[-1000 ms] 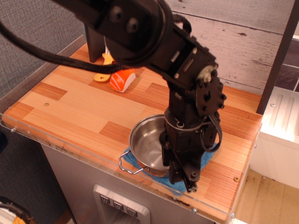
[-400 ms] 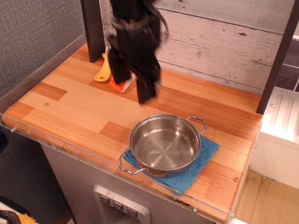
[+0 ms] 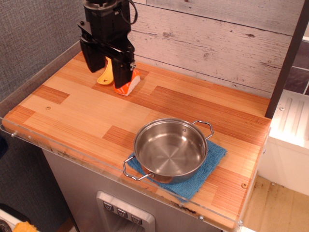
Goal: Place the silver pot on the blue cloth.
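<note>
- Hanging at the back left corner of the wooden counter [image 3: 87,111], close to the plank wall [image 3: 217,43]: the black arm [image 3: 104,14], coming down from the top edge of the view, near vertical.
- Pointing straight down at the counter: the gripper [image 3: 107,70], with two broad black fingers [image 3: 122,67] spread well apart and nothing between them.
- Showing through the gap between the fingers: a yellow spoon-like toy [image 3: 105,76] lying on the wood behind the gripper.
- Lying just beside the right-hand finger tip as seen here: an orange and white toy piece [image 3: 129,85]; contact with the finger cannot be told from this angle.
- Sitting well apart from the gripper, at the front right of the counter: the silver pot [image 3: 170,150], upright, empty, shiny inside.
- Resting squarely on the blue cloth [image 3: 212,162], which shows past the pot's rim on the right and along the front, and a little at the front left under the near handle.
- Sticking out at the pot's front left and back right: two thin wire loop handles, the front one reaching close to the counter's clear plastic edge [image 3: 72,157].
- Lying flat near the front right corner of the counter: the cloth, one corner pointing toward the front edge.
- Touching the pot or the cloth: no part of the arm or gripper.
</note>
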Available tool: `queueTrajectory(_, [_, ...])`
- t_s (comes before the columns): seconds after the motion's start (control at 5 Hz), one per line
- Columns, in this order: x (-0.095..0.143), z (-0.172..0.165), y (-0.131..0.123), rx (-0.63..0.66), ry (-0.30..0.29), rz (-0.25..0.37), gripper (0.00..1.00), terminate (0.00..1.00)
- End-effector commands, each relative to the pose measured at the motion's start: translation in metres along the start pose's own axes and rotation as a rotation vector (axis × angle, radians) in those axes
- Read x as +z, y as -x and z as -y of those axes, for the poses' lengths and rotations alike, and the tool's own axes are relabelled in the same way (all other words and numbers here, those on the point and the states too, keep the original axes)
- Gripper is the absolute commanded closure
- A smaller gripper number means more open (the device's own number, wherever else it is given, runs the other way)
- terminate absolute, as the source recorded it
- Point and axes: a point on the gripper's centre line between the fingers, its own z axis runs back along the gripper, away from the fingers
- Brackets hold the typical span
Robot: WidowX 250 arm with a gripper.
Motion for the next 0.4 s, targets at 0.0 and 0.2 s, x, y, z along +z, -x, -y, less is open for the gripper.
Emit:
queueTrajectory(0.0, [0.0076,-0.0076,0.0126,-0.017,-0.026,0.028,0.00,0.00])
queueTrajectory(0.2, [0.0076,-0.0076,0.0126,-0.017,-0.026,0.028,0.00,1.00])
